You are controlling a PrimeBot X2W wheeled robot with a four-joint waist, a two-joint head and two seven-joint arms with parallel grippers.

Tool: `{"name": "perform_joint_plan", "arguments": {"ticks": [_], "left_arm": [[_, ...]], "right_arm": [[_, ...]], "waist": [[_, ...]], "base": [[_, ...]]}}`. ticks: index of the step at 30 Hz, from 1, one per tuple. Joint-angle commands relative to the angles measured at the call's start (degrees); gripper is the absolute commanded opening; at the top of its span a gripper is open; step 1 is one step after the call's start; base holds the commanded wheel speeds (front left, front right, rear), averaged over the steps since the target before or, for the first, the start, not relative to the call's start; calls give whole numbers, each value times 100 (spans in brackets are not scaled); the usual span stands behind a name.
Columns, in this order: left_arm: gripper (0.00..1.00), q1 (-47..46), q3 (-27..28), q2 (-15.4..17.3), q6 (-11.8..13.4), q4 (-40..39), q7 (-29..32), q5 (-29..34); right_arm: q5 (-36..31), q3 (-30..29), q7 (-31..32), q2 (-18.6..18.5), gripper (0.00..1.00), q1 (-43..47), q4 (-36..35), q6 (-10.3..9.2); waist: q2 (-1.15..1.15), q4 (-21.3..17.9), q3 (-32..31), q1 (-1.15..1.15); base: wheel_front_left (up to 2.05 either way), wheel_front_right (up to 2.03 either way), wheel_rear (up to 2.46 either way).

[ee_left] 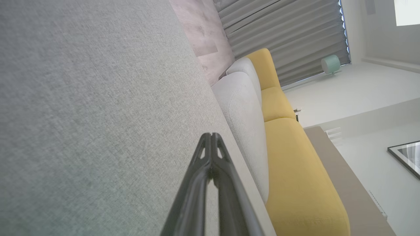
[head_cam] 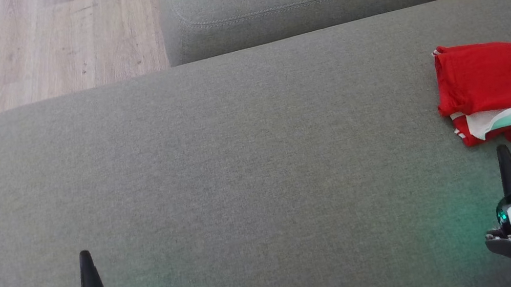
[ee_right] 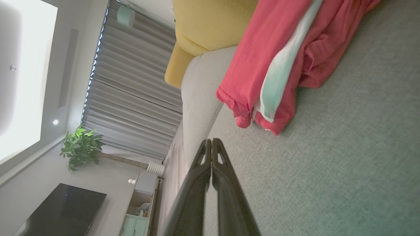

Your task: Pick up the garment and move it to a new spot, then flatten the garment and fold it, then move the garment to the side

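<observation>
Head view: folded red garment (head_cam: 504, 76) with a white band, lying at 3 o'clock on a grey sofa seat (head_cam: 238, 167), partly cut off by the frame edge. Left gripper (head_cam: 84, 258) at 7 o'clock, fingers pressed together, holding nothing, well apart from the garment. Right gripper (head_cam: 503, 154) at 4 o'clock, fingers likewise together and empty, tip near the garment's closest edge, not touching. Wooden floor (head_cam: 11, 49) at 11 o'clock.
</observation>
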Motion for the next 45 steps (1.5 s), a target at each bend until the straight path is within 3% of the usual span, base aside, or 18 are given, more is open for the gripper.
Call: {"name": "perform_joint_plan", "arguments": {"ticks": [1, 38, 45], "left_arm": [[0, -319, 189, 33, -47, -215, 48, -143], [0, -492, 634, 46, -253, -297, 671, -2140], [0, -494, 640, 47, -256, -298, 680, -2169]], "right_arm": [[188, 67, 48, -31, 0, -321, -229, -3], [2660, -82, 662, -41, 0, -441, -358, -4], [2696, -84, 671, -41, 0, -442, -360, -4]], "waist": [[0, 1, 1, 0], [0, 35, 22, 0], [0, 35, 22, 0]], "base": [[0, 0, 0], [0, 0, 0], [0, 0, 0]]}}
